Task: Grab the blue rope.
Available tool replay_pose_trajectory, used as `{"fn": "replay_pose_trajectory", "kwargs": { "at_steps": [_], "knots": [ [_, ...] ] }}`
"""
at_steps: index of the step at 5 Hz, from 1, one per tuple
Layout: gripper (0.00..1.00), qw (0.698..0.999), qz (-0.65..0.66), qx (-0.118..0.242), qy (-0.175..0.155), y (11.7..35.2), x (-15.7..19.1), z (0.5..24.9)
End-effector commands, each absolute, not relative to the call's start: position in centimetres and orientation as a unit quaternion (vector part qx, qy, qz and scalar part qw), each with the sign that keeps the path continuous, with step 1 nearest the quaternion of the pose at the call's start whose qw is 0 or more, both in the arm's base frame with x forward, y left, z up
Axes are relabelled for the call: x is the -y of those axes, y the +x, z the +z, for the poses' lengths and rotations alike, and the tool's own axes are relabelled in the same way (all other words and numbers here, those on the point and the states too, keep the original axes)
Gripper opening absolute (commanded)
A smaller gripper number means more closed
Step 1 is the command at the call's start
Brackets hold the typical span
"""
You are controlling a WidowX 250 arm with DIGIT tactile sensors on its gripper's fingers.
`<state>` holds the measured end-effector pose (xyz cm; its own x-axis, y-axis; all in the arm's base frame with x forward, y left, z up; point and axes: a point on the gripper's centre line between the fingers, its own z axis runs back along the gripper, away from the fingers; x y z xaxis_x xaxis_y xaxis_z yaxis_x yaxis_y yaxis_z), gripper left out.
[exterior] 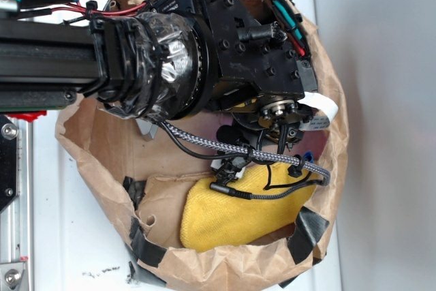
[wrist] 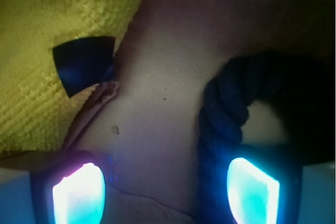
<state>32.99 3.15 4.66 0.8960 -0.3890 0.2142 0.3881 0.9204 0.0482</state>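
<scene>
The gripper (exterior: pixel 276 142) reaches down into a brown paper bag (exterior: pixel 95 148) in the exterior view, its fingertips hidden under the wrist block and cables, so their spread cannot be read here; a yellow cloth (exterior: pixel 225 219) lies on the bag floor just beside it, and the rope is not visible from this side. In the wrist view the gripper (wrist: pixel 165 187) is spread wide, its two glowing fingertips (wrist: pixel 79 195) at the bottom corners with the rope's strand and bare bag floor between them. The rope (wrist: pixel 226 106) curls as a dark twisted loop on the right, its strand running down just left of the right fingertip, inside the gap; the cloth (wrist: pixel 47 40) fills the upper left. To grip well, the hand should likely shift right until the strand sits centred between the fingertips, then lower and close across it, keeping clear of the cloth.
</scene>
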Motion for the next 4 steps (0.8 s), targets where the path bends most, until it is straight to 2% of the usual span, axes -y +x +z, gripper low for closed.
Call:
{"fn": "replay_pose_trajectory", "kwargs": {
  "at_steps": [1,2,3,4],
  "knots": [
    [1.00,0.971,-0.198,0.126,0.031,33.40,-3.54,4.09],
    [1.00,0.974,-0.192,0.118,0.024,33.55,-4.13,3.97],
    [0.85,0.975,-0.189,0.113,0.025,33.71,-4.14,4.05],
    [0.00,0.977,-0.184,0.107,0.018,33.83,-4.02,4.13]
  ]
}}
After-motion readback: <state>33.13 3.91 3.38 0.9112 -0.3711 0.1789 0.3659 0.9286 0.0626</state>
